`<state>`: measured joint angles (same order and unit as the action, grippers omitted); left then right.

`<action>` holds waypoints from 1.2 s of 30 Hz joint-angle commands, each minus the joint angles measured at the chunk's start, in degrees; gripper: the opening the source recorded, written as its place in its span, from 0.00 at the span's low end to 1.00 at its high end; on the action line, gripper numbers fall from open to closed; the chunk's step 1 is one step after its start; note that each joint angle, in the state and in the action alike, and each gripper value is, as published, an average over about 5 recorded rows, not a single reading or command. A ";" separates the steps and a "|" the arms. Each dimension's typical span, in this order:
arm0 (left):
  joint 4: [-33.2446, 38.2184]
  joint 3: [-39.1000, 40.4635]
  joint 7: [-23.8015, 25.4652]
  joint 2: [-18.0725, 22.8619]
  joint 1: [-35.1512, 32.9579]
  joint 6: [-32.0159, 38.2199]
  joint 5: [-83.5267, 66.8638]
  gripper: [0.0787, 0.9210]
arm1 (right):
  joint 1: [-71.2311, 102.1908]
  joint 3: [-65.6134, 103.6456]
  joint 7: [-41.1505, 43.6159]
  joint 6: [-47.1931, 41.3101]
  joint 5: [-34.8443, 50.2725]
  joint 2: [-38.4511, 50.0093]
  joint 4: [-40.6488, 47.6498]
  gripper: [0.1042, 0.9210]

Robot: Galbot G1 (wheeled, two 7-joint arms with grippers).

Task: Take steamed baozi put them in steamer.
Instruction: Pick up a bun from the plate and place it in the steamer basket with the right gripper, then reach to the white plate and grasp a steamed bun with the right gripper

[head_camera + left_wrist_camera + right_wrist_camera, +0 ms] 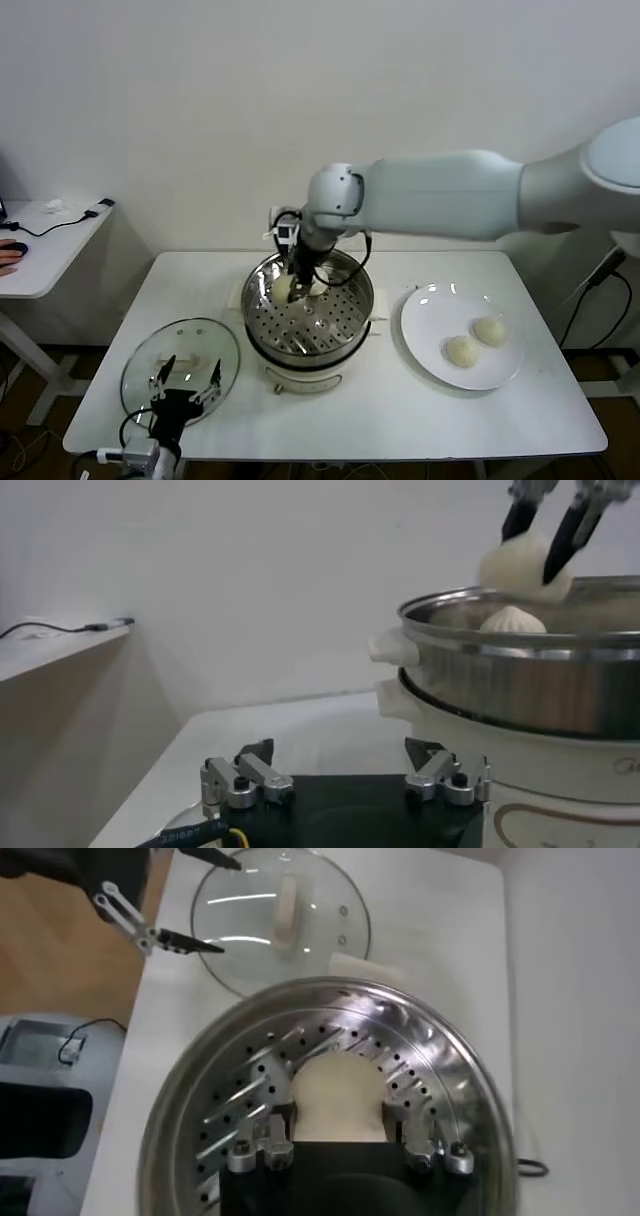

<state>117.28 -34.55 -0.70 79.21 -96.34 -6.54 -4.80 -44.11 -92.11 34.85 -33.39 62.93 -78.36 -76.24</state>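
While idle at lower left of the head view, left gripper (pixel 185 381) hangs over glass lid (pixel 181 362), jaws wide. At centre, right gripper (pixel 296 281) clamps one baozi (pixel 284 287) over steamer (pixel 309 311). At right, two baozi (pixel 475 340) sit on plate (pixel 462 335).

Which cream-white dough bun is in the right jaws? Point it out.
The round cream-white dough bun held above the shiny steel steamer by the right gripper. Another bun already sits inside; two lie on the flat white plate.
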 commanded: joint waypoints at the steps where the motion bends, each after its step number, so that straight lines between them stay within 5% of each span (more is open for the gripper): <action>1: -0.17 0.01 0.02 -0.08 0.02 0.02 -0.01 0.88 | 8.13 1.17 -3.17 -1.64 -2.09 -4.17 6.18 0.59; 11: -0.67 0.02 -0.02 -0.08 0.40 0.04 -0.15 0.88 | 10.77 2.47 -2.95 -0.40 -3.26 -6.48 10.82 0.60; 20: -0.43 -0.15 -0.09 -0.07 0.18 0.12 -0.33 0.88 | 6.67 3.08 1.71 2.01 -4.37 -2.15 6.81 0.83; 36: 0.79 -0.01 -0.01 0.22 0.05 -0.14 -0.35 0.88 | -24.54 -19.81 22.61 18.15 -13.96 29.40 -10.26 0.88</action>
<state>118.01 -34.56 -0.73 79.39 -96.25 -6.67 -5.14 -54.25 -99.88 48.33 -21.84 54.98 -66.48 -77.57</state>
